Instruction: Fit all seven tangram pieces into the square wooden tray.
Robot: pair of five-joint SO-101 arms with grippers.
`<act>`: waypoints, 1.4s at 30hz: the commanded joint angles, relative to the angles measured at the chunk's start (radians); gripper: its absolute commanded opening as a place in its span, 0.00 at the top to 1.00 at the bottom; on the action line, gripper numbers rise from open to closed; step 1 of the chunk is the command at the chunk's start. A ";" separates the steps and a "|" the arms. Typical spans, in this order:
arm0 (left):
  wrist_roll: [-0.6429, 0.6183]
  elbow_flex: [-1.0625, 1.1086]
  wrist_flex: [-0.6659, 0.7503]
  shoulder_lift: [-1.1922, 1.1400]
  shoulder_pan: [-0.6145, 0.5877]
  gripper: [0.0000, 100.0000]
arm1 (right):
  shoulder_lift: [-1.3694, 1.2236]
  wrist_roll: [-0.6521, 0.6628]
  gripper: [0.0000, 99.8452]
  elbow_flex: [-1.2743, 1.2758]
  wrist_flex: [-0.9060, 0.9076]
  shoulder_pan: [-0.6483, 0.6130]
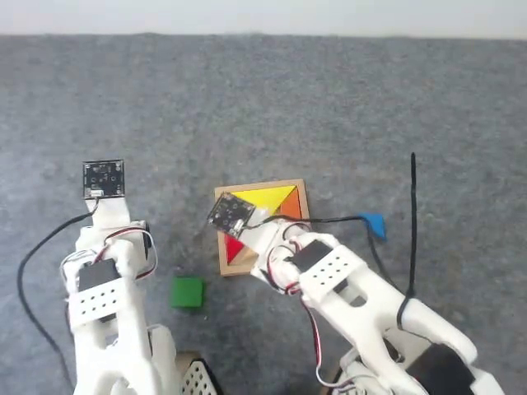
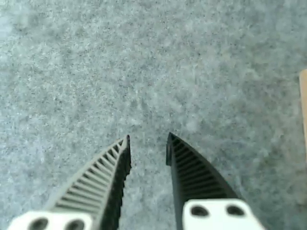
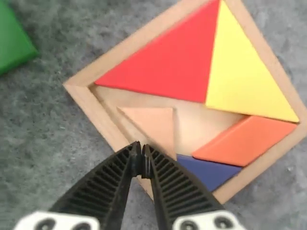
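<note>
The left arm's black, ridged jaws stand slightly parted, nothing between them, over the grey felt-like surface. A sliver of the wooden tray lies well apart.

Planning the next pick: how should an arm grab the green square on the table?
Pinch the green square across two opposite straight sides, from directly above. It lies flat, apart from the tray, with free space all round, so probably either pair works.

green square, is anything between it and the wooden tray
Nothing lies on the carpet between the green square and the tray. The right claw, shut, hangs over the tray's rim next to the unfilled part, so it would likely have to move off before the square goes in.
</note>
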State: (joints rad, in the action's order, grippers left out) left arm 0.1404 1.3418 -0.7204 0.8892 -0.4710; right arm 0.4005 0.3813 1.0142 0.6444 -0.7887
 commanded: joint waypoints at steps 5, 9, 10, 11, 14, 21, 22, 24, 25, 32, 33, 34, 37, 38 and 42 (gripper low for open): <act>0.015 -0.008 0.020 0.020 -0.005 0.88 | 0.104 0.008 0.99 -0.081 0.031 0.065; 0.015 -0.008 0.023 0.020 -0.005 0.88 | 0.094 -0.026 0.99 -0.041 -0.058 0.093; 0.015 -0.008 0.023 0.020 -0.005 0.88 | 0.077 -0.037 0.99 -0.034 -0.085 0.096; 0.015 -0.007 0.023 0.020 -0.005 0.88 | 0.058 -0.038 0.99 -0.032 -0.104 0.096; 0.015 -0.007 0.021 0.020 -0.005 0.88 | -0.015 -0.035 0.99 -0.035 -0.133 0.097; 0.017 -0.007 0.021 0.020 -0.005 0.88 | -0.120 -0.034 0.99 -0.092 -0.076 0.030; 0.017 -0.007 0.021 0.020 -0.005 0.88 | -0.125 -0.034 0.99 -0.097 -0.070 0.016; 0.017 -0.007 0.021 0.020 -0.005 0.88 | -0.124 -0.034 0.99 -0.098 -0.065 -0.002; 0.017 -0.007 0.021 0.020 -0.005 0.88 | -0.124 -0.034 0.99 -0.101 -0.065 -0.007; 0.017 -0.007 0.023 0.020 -0.005 0.88 | -0.039 -0.032 0.99 -0.117 -0.005 -0.001; 0.017 -0.007 0.023 0.020 -0.005 0.88 | -0.005 -0.032 0.99 -0.117 0.015 -0.001; 0.017 -0.007 0.023 0.020 -0.005 0.88 | 0.035 -0.032 0.99 -0.112 0.030 -0.001; 0.017 -0.007 0.023 0.020 -0.005 0.88 | 0.119 -0.040 0.99 -0.071 0.025 -0.001; 0.017 -0.007 0.023 0.020 -0.005 0.88 | 0.131 -0.040 0.99 -0.048 -0.001 0.001; 0.017 -0.007 0.020 0.020 -0.005 0.88 | 0.085 -0.035 0.99 -0.014 -0.087 0.039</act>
State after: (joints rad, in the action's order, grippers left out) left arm 0.1481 1.3418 -0.7204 0.8892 -0.4710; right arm 0.4757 0.3521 1.0081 0.6107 -0.7825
